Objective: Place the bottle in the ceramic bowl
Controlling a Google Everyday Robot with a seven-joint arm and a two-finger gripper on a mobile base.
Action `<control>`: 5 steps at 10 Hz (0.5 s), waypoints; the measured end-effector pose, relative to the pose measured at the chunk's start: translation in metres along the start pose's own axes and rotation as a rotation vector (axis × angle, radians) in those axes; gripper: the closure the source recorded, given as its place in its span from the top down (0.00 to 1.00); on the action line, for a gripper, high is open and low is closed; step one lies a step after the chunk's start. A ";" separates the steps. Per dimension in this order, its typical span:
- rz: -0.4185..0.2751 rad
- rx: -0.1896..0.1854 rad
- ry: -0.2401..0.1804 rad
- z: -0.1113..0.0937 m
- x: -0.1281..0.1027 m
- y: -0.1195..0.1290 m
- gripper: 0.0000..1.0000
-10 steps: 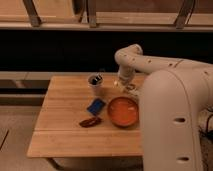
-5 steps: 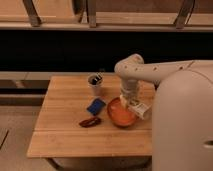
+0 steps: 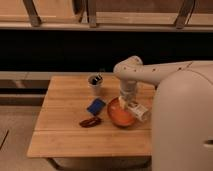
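Observation:
The glossy orange ceramic bowl [image 3: 119, 115] sits on the wooden table [image 3: 65, 137], right of centre. My gripper [image 3: 127, 101] hangs straight down from the white arm over the bowl's right half, just above its inside. A pale whitish bottle [image 3: 138, 110] shows right below the gripper, lying tilted across the bowl's right rim. Whether the gripper holds it I cannot tell. The robot's white body hides the table's right end.
A small grey cup [image 3: 95, 83] with dark items stands at the back of the table. A blue flat item [image 3: 96, 106] and a dark red item [image 3: 90, 121] lie left of the bowl. A dark shelf wall runs behind the table.
The arm has swung from the back of the table forward over the bowl. The pale bottle now shows at the bowl's right rim.

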 end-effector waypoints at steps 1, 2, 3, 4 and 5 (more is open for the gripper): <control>0.000 0.000 0.000 0.000 0.000 0.000 0.33; 0.000 0.001 -0.001 0.000 0.000 -0.001 0.43; 0.001 0.000 0.000 0.000 0.000 -0.001 0.55; 0.001 0.000 0.000 0.000 0.000 -0.001 0.63; 0.001 0.000 0.000 0.000 0.000 -0.001 0.73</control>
